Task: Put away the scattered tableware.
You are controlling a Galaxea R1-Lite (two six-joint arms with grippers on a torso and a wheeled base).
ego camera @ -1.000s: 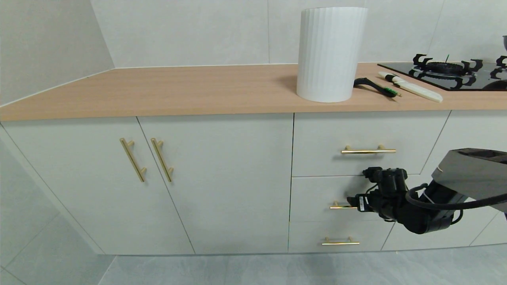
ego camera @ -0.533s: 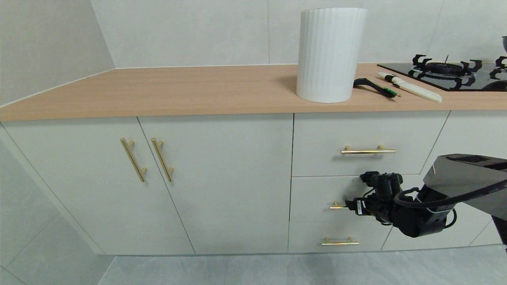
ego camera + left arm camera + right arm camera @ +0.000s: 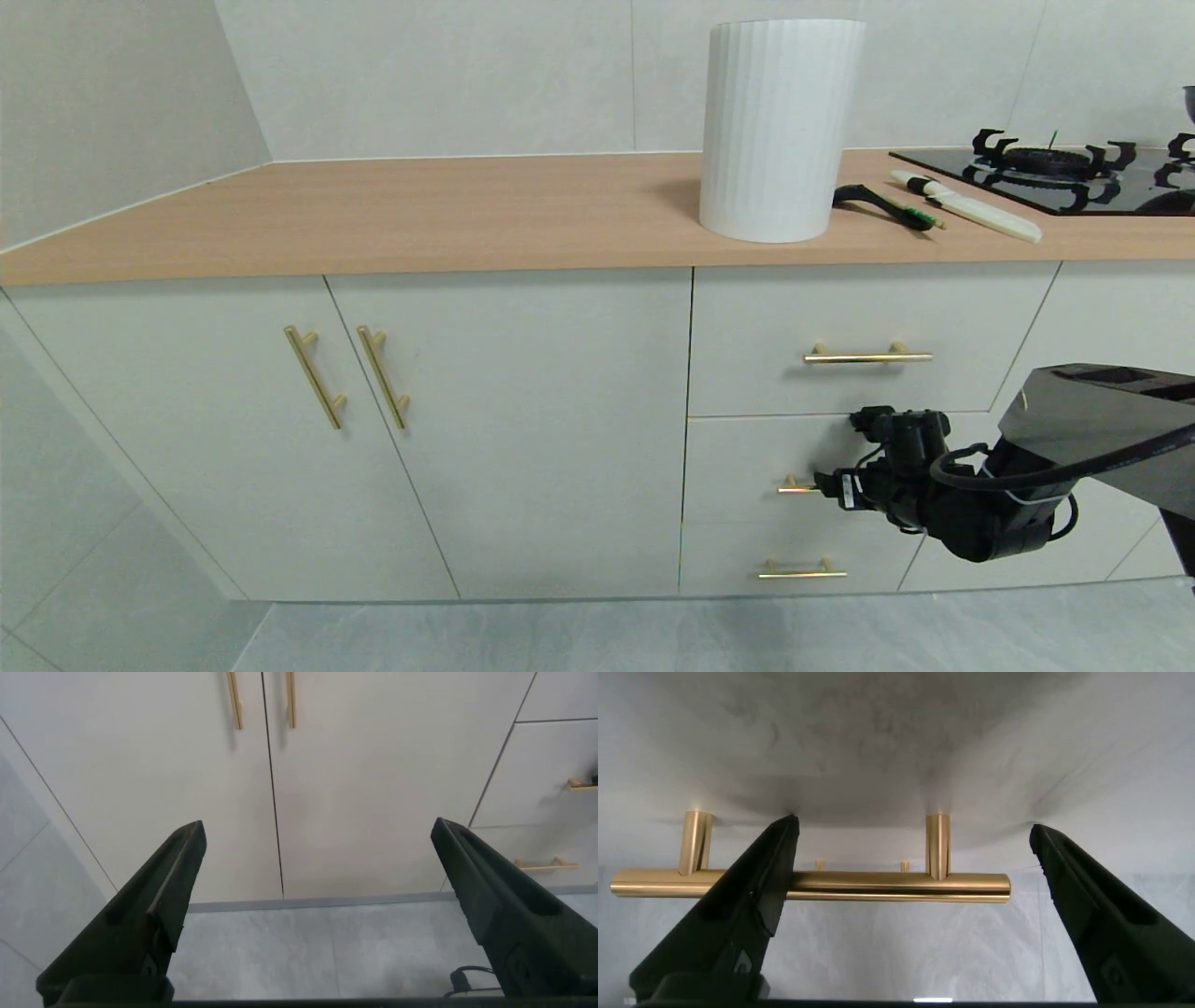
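Right claw (image 3: 913,831), fingers spread and gripping nothing, sits close before the middle drawer's brass handle (image 3: 864,885), likely to open storage for the worktop's (image 3: 420,210) knife (image 3: 971,207)

1. Your head camera looks forward and down at the cabinet doors (image 3: 523,420).
2. Your left wrist camera faces those same doors from well back.
3. Your right wrist camera sits tight against the middle drawer handle (image 3: 813,885), which your head view shares.

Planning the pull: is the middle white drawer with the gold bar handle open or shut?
Shut: the middle white drawer sits flush with the top drawer and bottom drawer, no gap showing.
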